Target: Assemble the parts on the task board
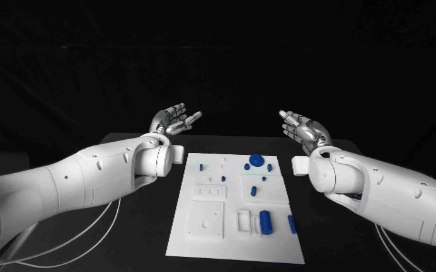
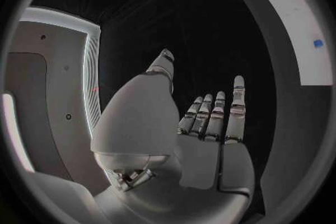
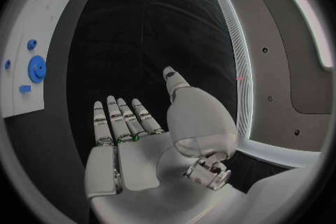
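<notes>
Fingers spread wide on both hands, left hand (image 1: 174, 119) and right hand (image 1: 304, 127), holding nothing, raised beyond the board (image 1: 211, 247). Your parts (image 1: 265, 221) lie on it, untouched. Descend carelessly and you may scatter the small loose pieces, judging by their crowding.

The task board (image 1: 211, 221) was plain white, on a black table (image 1: 136, 234). The parts (image 1: 265, 221) on it were blue, including a gear-shaped piece (image 1: 256, 158). Both arms were white; the left hand (image 1: 174, 119) and right hand (image 1: 304, 127) were silver.
</notes>
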You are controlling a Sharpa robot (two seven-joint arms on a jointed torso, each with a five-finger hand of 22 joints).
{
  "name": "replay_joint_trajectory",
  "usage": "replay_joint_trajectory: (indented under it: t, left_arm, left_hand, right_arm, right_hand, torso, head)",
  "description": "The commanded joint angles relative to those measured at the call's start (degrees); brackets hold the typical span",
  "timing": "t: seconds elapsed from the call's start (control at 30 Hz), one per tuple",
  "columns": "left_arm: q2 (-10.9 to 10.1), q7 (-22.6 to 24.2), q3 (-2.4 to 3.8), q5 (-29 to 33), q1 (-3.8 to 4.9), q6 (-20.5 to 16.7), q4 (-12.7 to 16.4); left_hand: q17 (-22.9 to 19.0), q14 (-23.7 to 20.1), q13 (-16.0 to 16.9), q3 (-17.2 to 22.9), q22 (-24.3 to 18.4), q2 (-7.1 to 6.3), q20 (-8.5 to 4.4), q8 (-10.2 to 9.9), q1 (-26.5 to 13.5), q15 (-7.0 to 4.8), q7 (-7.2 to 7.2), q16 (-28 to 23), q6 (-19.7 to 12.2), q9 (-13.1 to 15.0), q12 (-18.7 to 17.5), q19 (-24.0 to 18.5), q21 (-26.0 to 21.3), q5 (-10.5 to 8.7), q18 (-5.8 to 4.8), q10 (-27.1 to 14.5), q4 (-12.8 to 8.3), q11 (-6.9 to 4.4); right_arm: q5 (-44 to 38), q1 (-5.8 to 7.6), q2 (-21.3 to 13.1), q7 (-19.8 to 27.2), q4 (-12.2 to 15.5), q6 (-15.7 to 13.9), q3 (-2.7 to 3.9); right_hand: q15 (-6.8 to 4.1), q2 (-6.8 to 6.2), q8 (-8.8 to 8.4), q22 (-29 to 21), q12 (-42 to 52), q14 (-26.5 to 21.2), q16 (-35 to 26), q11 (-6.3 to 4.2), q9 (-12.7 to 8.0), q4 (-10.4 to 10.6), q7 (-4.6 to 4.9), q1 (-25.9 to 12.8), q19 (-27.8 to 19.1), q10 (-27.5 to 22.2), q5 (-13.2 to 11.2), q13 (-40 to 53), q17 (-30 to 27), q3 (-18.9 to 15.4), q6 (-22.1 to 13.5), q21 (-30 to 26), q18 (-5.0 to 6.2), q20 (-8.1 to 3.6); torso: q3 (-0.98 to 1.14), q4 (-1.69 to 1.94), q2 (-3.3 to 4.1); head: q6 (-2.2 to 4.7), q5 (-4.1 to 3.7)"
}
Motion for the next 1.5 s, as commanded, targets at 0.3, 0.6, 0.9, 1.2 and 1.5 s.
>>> replay_joint_trajectory:
  t: [0.3, 0.6, 0.9, 1.2, 1.5]
  left_arm:
    - [3.4, -7.1, -3.04, 1.6, 4.31, 12.3, -9.1]
    - [3.0, -7.3, -3.09, 1.5, 4.35, 14.8, -8.7]
    - [0.0, -8.0, -2.9, -0.6, 4.51, 17.3, -4.7]
    - [-3.3, -8.5, -2.53, -4.4, 6.05, 19.3, 1.3]
    - [-6.6, -8.3, -2.48, -6.0, 7.12, 19.3, 7.7]
  left_hand:
    - [0.2, 2.4, 0.2, 0.5, 0.2, 0.24, 0.55, 0.4, 2.9, 0.21, 0.8, 0.5, 2.0, 0.2, 0.5, 2.0, 0.4, 0.38, 1.04, 2.3, 0.4, 0.57]
    - [1.0, 25.2, 1.0, 0.2, 0.9, 8.23, -3.57, 1.0, -1.4, 1.66, 3.93, 2.1, 16.0, 0.8, 0.9, 8.3, 3.1, 1.09, -1.3, 21.3, -12.3, 3.29]
    - [2.4, 39.1, 1.3, 0.1, 3.2, 12.16, -10.83, 3.2, -1.0, -2.64, 2.29, 5.8, 33.9, 1.7, 1.9, 17.1, 9.5, 4.08, -4.98, 40.0, -16.1, 0.06]
    - [8.7, 45.7, 1.3, 1.4, 12.9, 12.11, -16.45, 2.0, -1.1, -6.95, 1.36, 17.3, 36.8, 1.7, 1.6, 18.1, 23.5, 4.09, -7.53, 44.8, -19.3, -2.1]
    - [13.2, 41.3, 1.4, 1.3, 20.1, 12.48, -16.77, 2.3, -2.4, -7.41, 0.57, 26.2, 38.9, 2.0, 1.7, 12.4, 32.0, 4.08, -7.6, 47.4, -20.4, -2.99]
  right_arm:
    - [-5.7, 1.23, 2.3, -12.3, -9.6, 23.1, 1.45]
    - [-24.0, 1.35, 2.7, -10.5, -12.3, 20.9, 1.61]
    - [-41.8, 1.41, 2.5, -9.5, -11.7, 20.3, 1.76]
    - [-61.4, 2.21, 2.5, -10.7, -10.9, 21.1, 1.97]
    - [-75.7, 3.19, 3.0, -16.8, -9.7, 20.4, 2.31]
  right_hand:
    - [1.28, -0.06, 0.54, 0.4, 0.6, 7.4, 0.5, 0.93, 0.3, -2.6, 3.21, 5.5, 4.3, 6.2, 0.9, 0.4, 0.4, 0.8, 4.5, 0.6, 0.72, -0.23]
    - [-1.0, -0.78, 1.07, 1.3, 1.1, 27.0, 1.3, -0.75, 0.8, -8.2, 2.35, 8.1, 17.3, 19.1, 2.6, 0.9, 1.3, 2.6, 16.2, 1.9, 1.23, -2.17]
    - [-7.29, -1.8, 2.03, 2.6, 1.6, 44.8, 2.8, -4.76, 1.9, -13.4, 0.05, 6.4, 38.6, 37.2, 8.4, 1.5, 2.8, 8.6, 35.3, 6.8, 1.61, -7.89]
    - [-13.37, -3.84, 1.83, 6.2, 1.6, 59.1, 21.1, -7.87, 1.8, -15.6, -1.48, 6.0, 58.5, 43.8, 10.3, 1.5, 16.4, 10.2, 39.6, 16.2, 3.6, -15.23]
    - [-13.92, -5.55, 1.82, 15.8, 1.7, 56.5, 44.7, -8.21, 1.8, -15.6, -1.73, 5.5, 60.9, 43.9, 7.6, 1.5, 30.4, 16.0, 39.7, 28.4, 4.91, -16.81]
  torso:
    - [-0.01, -0.01, -0.01]
    - [0.0, 0.03, 0.07]
    - [0.04, 0.26, 1.14]
    - [-0.16, 0.96, 3.3]
    - [-0.13, 2.08, 5.15]
  head:
    - [-0.01, 0.0]
    - [-0.39, -0.22]
    - [-0.31, -0.66]
    - [0.6, -1.51]
    - [1.3, -2.58]
